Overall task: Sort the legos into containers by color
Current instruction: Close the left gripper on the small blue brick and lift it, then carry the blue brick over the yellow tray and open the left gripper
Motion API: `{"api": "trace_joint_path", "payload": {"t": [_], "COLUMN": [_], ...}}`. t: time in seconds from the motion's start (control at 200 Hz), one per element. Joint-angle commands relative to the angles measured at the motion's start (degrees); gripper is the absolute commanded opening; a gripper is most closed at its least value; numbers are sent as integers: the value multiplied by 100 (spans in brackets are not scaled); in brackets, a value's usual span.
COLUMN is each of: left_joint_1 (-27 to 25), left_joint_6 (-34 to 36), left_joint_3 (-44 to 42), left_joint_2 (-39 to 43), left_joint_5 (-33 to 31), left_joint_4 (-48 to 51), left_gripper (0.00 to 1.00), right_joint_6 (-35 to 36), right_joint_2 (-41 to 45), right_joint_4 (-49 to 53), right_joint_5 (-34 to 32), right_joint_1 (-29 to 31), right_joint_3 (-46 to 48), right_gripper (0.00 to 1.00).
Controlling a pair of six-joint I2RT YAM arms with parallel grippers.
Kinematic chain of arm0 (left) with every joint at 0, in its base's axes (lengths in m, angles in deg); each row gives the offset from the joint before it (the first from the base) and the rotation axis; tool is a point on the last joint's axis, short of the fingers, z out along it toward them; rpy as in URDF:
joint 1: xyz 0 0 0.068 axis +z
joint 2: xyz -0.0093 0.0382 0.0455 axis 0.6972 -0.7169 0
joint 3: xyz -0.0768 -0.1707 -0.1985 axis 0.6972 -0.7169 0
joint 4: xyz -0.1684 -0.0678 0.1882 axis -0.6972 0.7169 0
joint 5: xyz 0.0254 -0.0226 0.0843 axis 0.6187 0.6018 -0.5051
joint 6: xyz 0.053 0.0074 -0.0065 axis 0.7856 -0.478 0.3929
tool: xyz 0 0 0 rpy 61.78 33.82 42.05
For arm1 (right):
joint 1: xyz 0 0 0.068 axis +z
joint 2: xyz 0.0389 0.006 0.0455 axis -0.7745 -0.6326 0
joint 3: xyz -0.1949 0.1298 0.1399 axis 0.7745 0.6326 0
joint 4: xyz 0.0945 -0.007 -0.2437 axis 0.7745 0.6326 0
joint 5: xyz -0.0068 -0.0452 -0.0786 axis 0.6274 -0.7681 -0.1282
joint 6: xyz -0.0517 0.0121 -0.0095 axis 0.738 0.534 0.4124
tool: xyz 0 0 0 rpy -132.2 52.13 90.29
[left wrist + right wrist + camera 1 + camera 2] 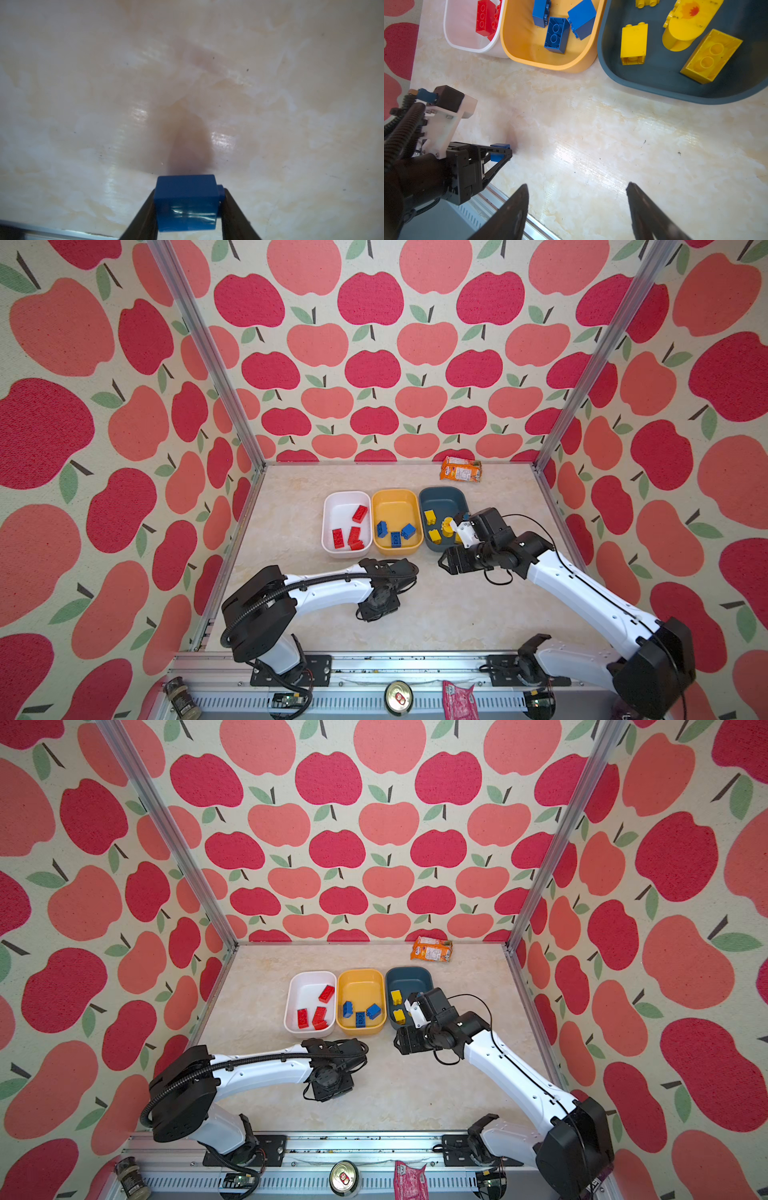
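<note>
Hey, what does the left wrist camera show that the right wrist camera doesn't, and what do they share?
Only left wrist: a close-up of the smooth face of the held blue brick. Only right wrist: white tub with red bricks, yellow tub with three blue bricks, dark tub with yellow bricks, and the open right gripper. Both: the left gripper clamping that brick, and the marbled tabletop.

Bright light, glossy glare, soft blur
</note>
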Motion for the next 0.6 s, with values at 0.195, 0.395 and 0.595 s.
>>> {"api": "trace_joint_path", "payload": {"t": [0.195,0.395,0.595], "left_joint_1": [501,979,1505], "left_joint_6": [847,1590,2403], "left_joint_3": [965,1623,2347], "left_joint_2": [268,210,-53], "left_joint_5": [-438,-395,-192], "left_joint_4": [873,1043,1079], "left_gripper": [37,38,39], "right_joint_6": [-286,-464,-670], "right_joint_2": [222,215,304], "right_joint_4": [-70,-116,-126], "right_joint_5": [103,102,-17], "right_joint_1": [-60,-62,-63], "right_joint_3": [249,348,491], "right_gripper": [80,82,88]}}
